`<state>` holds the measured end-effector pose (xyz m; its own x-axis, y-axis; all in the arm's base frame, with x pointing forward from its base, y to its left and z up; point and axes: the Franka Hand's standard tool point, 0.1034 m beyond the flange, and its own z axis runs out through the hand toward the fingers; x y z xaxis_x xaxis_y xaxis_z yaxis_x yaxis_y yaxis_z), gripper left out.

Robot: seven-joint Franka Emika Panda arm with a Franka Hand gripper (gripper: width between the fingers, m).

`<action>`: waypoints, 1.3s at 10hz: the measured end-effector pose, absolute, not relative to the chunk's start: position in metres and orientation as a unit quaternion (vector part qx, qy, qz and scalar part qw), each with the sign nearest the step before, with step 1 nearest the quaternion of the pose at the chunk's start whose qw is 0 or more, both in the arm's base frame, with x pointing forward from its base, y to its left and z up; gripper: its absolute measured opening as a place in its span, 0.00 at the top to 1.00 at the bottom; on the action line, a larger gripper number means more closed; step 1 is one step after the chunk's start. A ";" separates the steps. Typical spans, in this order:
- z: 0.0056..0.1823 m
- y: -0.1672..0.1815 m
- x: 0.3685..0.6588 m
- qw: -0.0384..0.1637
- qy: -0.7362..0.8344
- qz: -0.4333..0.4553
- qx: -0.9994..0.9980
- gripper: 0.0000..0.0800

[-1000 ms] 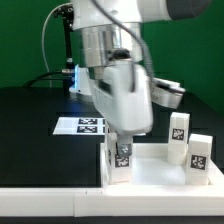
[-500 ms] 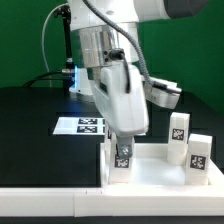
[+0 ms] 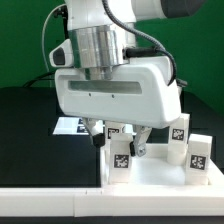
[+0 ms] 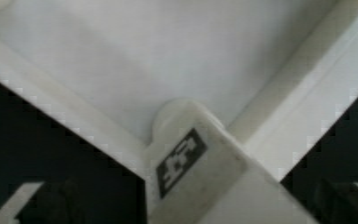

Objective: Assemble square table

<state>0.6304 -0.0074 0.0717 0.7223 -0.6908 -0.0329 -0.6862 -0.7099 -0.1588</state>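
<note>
1. Fitting a peg leg (image 3: 120, 156) into a corner of the square tabletop (image 3: 160, 172); judged mid-way, with two more legs (image 3: 178, 132) (image 3: 199, 152) upright at the exterior view's right.
2. Gripper (image 3: 122, 139) low over that leg; fingers open on either side, not gripping.
3. Leg standing upright, long axis vertical, tag facing the camera.
4. Next, probably: turning the leg home, staying square to the tabletop.
5. Marker board (image 3: 70, 124) flat behind.

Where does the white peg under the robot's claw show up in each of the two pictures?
Exterior view: the tagged leg stands low in the middle, just below the gripper.
Wrist view: the same leg fills the centre, very close.
Shared landmark: the white square top, seen behind the leg.
</note>
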 end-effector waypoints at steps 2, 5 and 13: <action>0.076 -0.001 0.639 0.037 0.185 -0.047 -0.981 0.19; 0.076 0.000 0.639 0.032 0.160 -0.050 -0.985 0.22; 0.073 -0.005 0.635 0.061 0.676 -0.012 -0.734 0.64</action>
